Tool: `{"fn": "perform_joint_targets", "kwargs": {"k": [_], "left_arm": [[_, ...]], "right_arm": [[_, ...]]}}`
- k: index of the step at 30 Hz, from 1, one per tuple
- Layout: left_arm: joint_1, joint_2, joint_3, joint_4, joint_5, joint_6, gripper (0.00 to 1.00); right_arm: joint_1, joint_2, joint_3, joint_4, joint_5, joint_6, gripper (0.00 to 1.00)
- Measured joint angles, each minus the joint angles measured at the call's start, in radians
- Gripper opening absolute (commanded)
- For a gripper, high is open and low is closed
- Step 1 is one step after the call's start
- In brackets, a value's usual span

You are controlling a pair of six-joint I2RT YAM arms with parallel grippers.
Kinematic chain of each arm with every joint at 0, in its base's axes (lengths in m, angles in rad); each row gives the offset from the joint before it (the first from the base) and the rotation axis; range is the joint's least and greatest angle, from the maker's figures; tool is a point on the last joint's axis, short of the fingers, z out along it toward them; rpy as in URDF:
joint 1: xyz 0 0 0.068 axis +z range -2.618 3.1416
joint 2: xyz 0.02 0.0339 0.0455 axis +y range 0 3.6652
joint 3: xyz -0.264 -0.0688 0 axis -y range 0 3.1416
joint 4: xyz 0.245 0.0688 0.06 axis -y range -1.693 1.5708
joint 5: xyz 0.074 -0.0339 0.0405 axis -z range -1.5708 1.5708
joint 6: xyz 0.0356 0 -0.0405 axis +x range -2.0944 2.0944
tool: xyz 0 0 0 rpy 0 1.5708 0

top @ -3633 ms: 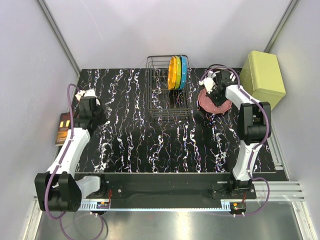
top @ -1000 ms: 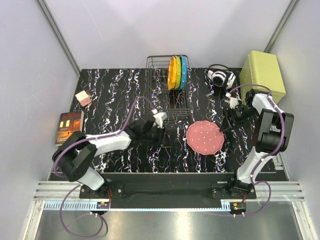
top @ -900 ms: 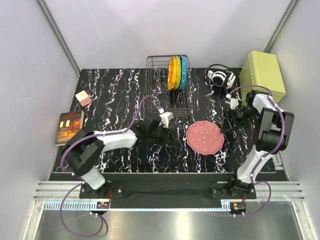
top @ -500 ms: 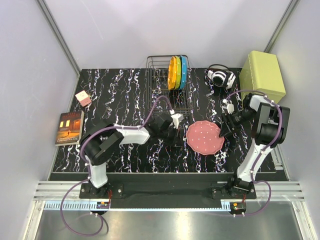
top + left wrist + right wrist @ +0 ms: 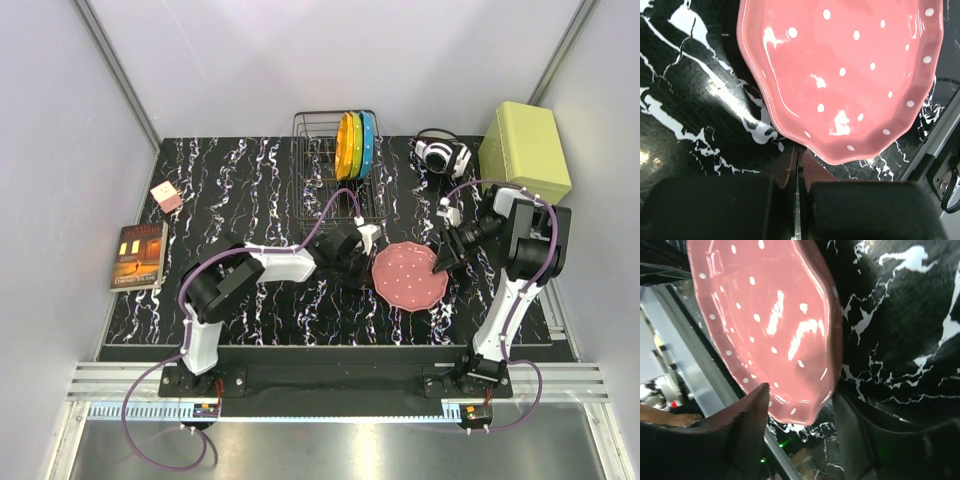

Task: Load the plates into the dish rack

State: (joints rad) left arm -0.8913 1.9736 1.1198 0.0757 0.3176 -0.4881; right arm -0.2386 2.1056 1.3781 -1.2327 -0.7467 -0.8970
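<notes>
The pink plate (image 5: 410, 276) lies flat on the table in front of the dish rack (image 5: 322, 190). Orange, yellow-green and blue plates (image 5: 355, 145) stand upright in the rack's right end. My left gripper (image 5: 370, 266) is shut, its tips against the pink plate's left rim. In the left wrist view the shut fingertips (image 5: 790, 167) sit just under the scalloped rim of the plate (image 5: 850, 70). My right gripper (image 5: 441, 264) is at the plate's right edge. In the right wrist view it (image 5: 801, 396) is open, with the rim of the plate (image 5: 765, 320) between its fingers.
Black-and-white headphones (image 5: 441, 154) and a yellow-green box (image 5: 525, 152) sit at the back right. A book (image 5: 138, 256) and a small pink cube (image 5: 165, 196) lie at the left edge of the table.
My left arm swung right across the table to the pink plate's left rim and its jaws shut. My right gripper came down onto the plate's right edge, its jaws narrowing.
</notes>
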Motion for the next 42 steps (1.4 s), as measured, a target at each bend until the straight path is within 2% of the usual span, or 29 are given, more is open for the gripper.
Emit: {"fn": "perform_joint_targets", "kwargs": {"k": [4,12,14,17,22,26,29,36,42], "left_arm": [[0.0,-0.006,0.002,-0.024,0.0,0.014,0.0],[-0.002,0.0,0.028,-0.066,-0.003,0.025,0.0],[-0.002,0.001,0.032,-0.075,-0.003,0.025,0.0],[-0.002,0.0,0.032,-0.08,-0.005,0.026,0.07],[-0.004,-0.013,0.024,-0.093,-0.015,0.05,0.35],[-0.014,-0.052,-0.012,-0.089,-0.032,0.074,0.52],[-0.022,-0.084,-0.044,-0.08,-0.042,0.089,0.57],[-0.026,-0.156,-0.13,-0.055,-0.058,0.118,0.63],[-0.018,-0.169,-0.139,-0.061,-0.012,0.12,0.62]], "right_arm": [[0.019,0.0,0.0,0.019,0.01,-0.027,0.47],[0.03,0.039,0.042,-0.026,-0.011,-0.132,0.48],[0.029,0.055,0.059,-0.039,-0.02,-0.148,0.4],[0.027,0.063,0.064,-0.037,-0.015,-0.166,0.35],[0.027,0.063,0.06,-0.028,0.004,-0.153,0.28],[0.032,0.063,0.055,-0.021,0.013,-0.124,0.27],[0.039,0.063,0.053,-0.018,0.021,-0.101,0.27],[0.063,0.066,0.036,-0.026,0.019,-0.065,0.27],[0.072,0.069,0.032,-0.031,0.017,-0.041,0.3]]}}
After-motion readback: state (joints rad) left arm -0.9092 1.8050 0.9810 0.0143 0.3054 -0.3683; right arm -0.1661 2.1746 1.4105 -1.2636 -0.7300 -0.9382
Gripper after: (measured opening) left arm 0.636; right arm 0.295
